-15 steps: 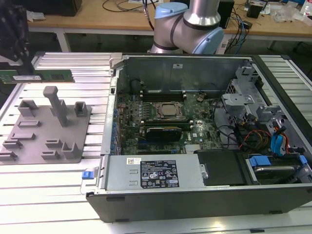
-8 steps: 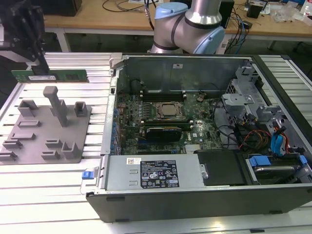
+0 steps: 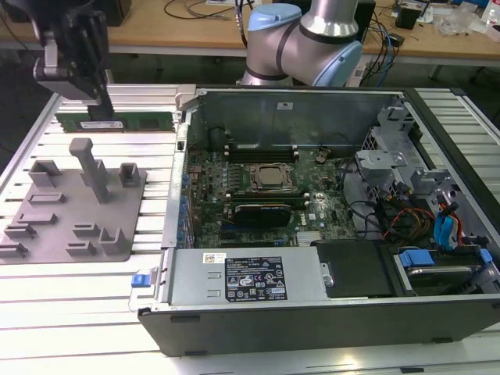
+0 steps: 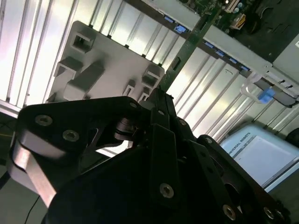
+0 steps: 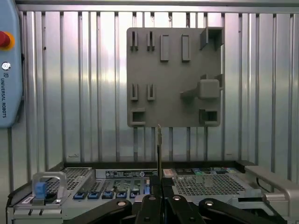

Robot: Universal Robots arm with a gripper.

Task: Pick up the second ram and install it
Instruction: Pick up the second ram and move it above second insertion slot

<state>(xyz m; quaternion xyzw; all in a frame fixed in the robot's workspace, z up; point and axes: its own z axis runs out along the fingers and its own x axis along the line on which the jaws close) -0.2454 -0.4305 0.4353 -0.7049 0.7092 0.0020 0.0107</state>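
The second ram is a long green stick with a white label. It hangs level above the far edge of the grey fixture plate, at the exterior view's left. My gripper is shut on its top edge. In both wrist views the ram shows edge-on, rising from between the black fingers of my gripper. The fixture plate lies below it.
The open computer case sits at the exterior view's right of the plate, with the motherboard, a processor and a black expansion card inside. A power supply lines its near side. Drive bays and cables fill the case's right end.
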